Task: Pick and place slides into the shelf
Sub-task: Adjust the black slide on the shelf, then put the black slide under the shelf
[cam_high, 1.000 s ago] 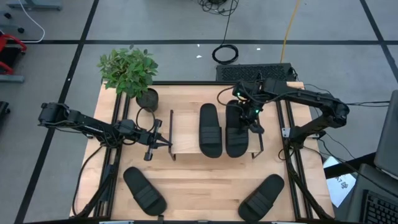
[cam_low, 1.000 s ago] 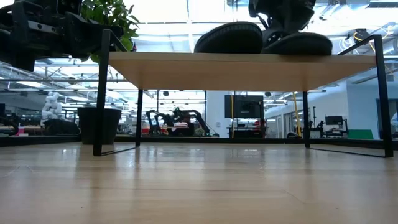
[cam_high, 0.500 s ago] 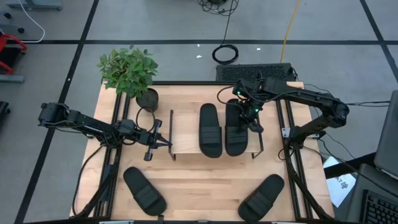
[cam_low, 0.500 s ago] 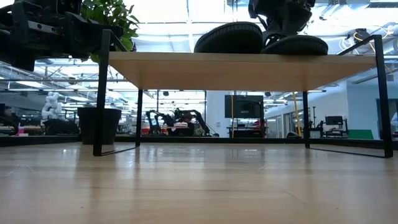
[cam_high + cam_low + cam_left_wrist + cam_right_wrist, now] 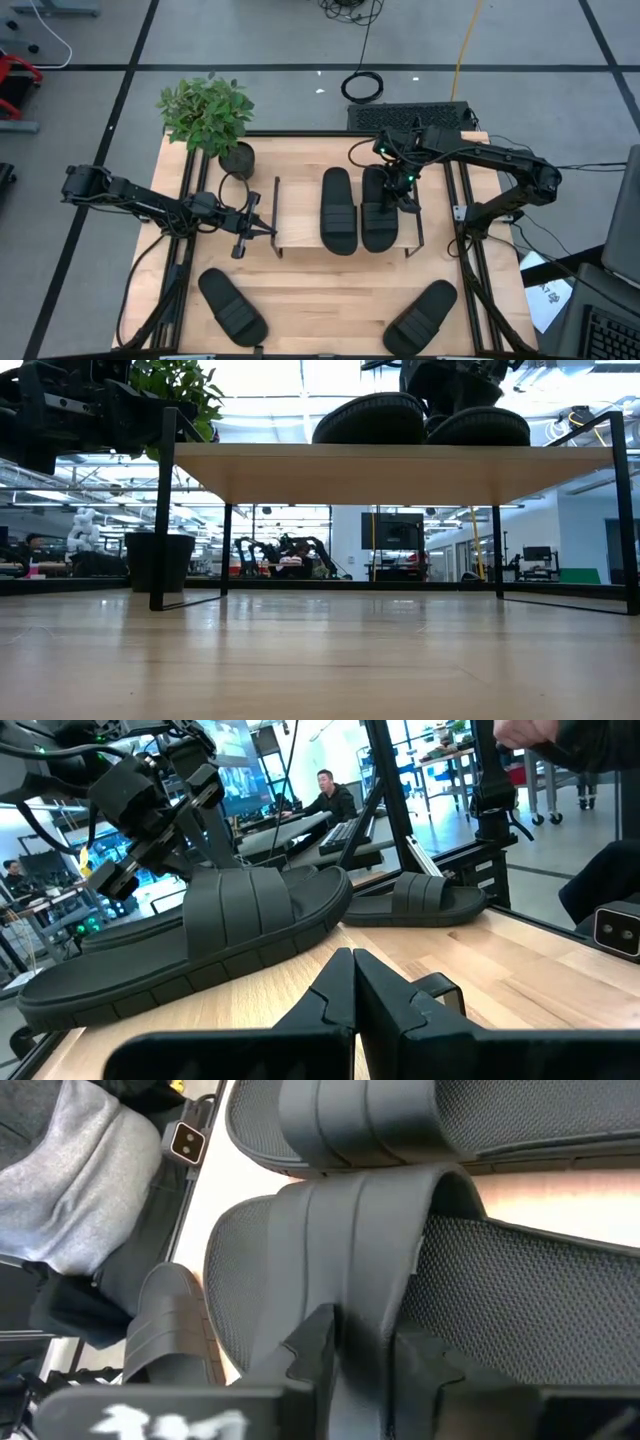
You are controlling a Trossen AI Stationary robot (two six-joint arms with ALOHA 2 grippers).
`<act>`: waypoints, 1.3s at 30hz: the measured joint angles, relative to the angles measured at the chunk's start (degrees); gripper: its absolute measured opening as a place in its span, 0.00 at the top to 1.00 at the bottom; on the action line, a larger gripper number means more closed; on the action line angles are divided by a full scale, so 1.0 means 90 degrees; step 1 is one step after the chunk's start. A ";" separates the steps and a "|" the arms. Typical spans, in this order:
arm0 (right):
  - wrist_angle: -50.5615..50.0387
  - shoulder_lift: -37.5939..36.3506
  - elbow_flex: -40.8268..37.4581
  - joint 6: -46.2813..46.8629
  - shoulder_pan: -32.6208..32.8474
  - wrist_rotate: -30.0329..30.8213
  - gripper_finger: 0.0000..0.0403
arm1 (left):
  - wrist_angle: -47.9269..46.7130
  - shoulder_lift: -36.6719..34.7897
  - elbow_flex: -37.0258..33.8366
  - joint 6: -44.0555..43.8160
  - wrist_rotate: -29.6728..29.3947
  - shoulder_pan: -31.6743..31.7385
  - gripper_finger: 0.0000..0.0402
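Note:
Two black slides lie side by side on the shelf's point(image 5: 296, 215) light-wood top: the left one point(image 5: 337, 210) and the right one point(image 5: 377, 215). In the low view their soles point(image 5: 370, 422) point(image 5: 480, 426) rest flat on the board point(image 5: 390, 472). My right gripper point(image 5: 405, 192) is over the right slide, opening around its strap. Two more slides lie on the table near its near edge, one left point(image 5: 232, 305) and one right point(image 5: 420, 318). My left gripper point(image 5: 250, 226) hovers shut by the shelf's left frame, touching nothing. My right gripper point(image 5: 365, 1365) is slightly open around the right slide's strap point(image 5: 365, 1295) at its side edge. One finger point(image 5: 310, 1350) lies on the strap's outer face, the other point(image 5: 430, 1370) at the strap opening above the footbed. It comes from above and the table's right. The slide's sole lies on the shelf board.
A potted plant point(image 5: 207, 115) stands at the table's far left corner, behind the shelf's left end. Black rails run along both table sides. Bare wood lies between the two loose slides. People sit in the room beyond, seen in the left wrist view.
My right gripper has moved a little toward the table's far edge, and is now opening around the strap. The right slide has gone with it and now lies flatter on the board, closer beside the left slide.

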 joint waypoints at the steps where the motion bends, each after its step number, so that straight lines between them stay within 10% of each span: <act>1: -0.0001 -0.0002 0.0000 0.0000 0.0000 -0.0004 0.82 | 0.0000 0.0000 0.0000 0.0000 0.0000 0.0000 0.99; 22: 0.0248 -0.0485 -0.0012 0.0026 0.0005 0.0185 0.42 | -0.0002 0.0000 0.0002 0.0007 -0.0007 0.0002 0.99; 33: 0.1163 -0.1846 -0.0012 0.0479 0.0048 0.1159 0.48 | 0.0000 0.0000 0.0002 0.0087 -0.0007 0.0002 0.99; 39: 0.1593 -0.2796 -0.0352 -0.0181 0.0585 0.0784 0.73 | 0.0002 0.0000 0.0002 0.0381 -0.0027 0.0000 0.99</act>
